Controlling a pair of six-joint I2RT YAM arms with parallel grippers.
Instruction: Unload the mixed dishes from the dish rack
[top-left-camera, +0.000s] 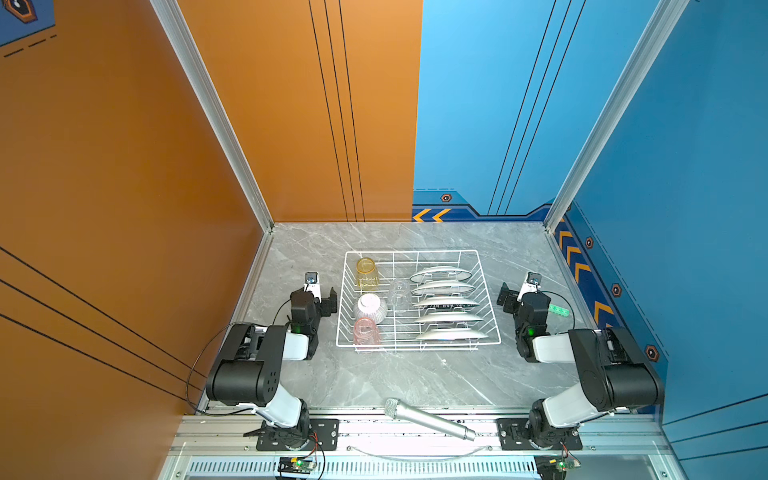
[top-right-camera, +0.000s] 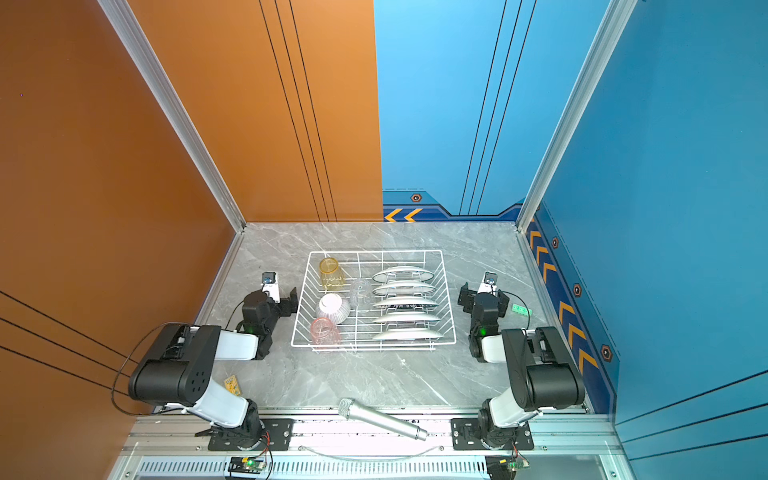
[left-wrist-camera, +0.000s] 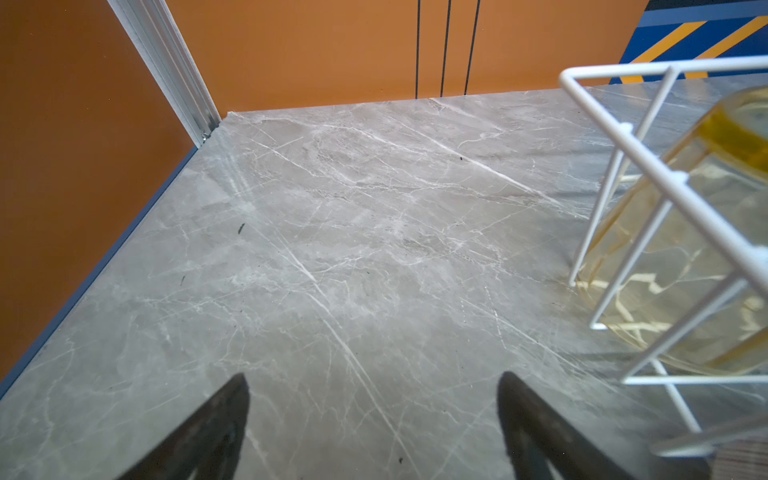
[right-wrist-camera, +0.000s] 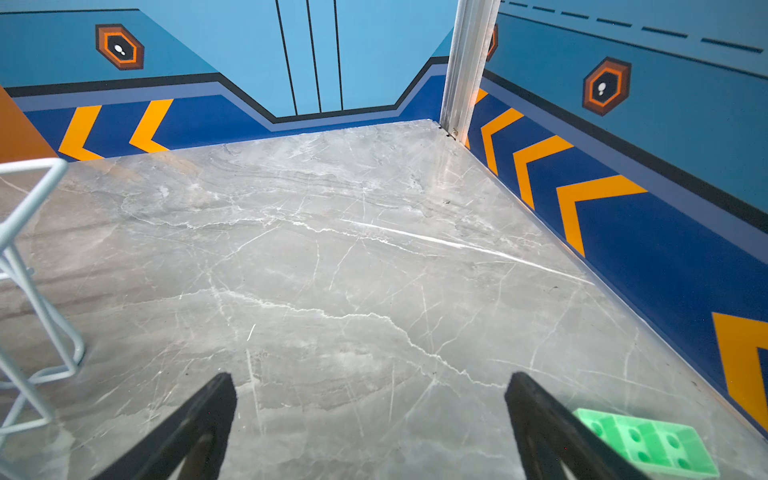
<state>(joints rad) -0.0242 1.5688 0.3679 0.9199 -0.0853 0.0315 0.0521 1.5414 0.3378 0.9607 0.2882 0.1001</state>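
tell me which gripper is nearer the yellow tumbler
Left. The left gripper sits open just outside the left wall of the dish rack, close beside the yellow tumbler. The right gripper is off the rack's opposite side, with the row of plates between.

The left arm (top-left-camera: 249, 365) and right arm (top-left-camera: 602, 365) look alike: blocky black joint housings joined by rounded white links. Each sits on a black base plate (top-left-camera: 328, 432) with silver screws (top-left-camera: 335, 434) and has a green light (top-left-camera: 296, 330) near the wrist and a small camera (top-left-camera: 311, 277) on a white bracket (top-left-camera: 316, 289). A thin black cable (top-left-camera: 189, 376) loops beside the left arm and red-and-black wires (top-left-camera: 318, 448) trail below its base, while the left gripper (left-wrist-camera: 372, 374) and right gripper (right-wrist-camera: 370, 374) have black, tapering fingers (left-wrist-camera: 199, 436).
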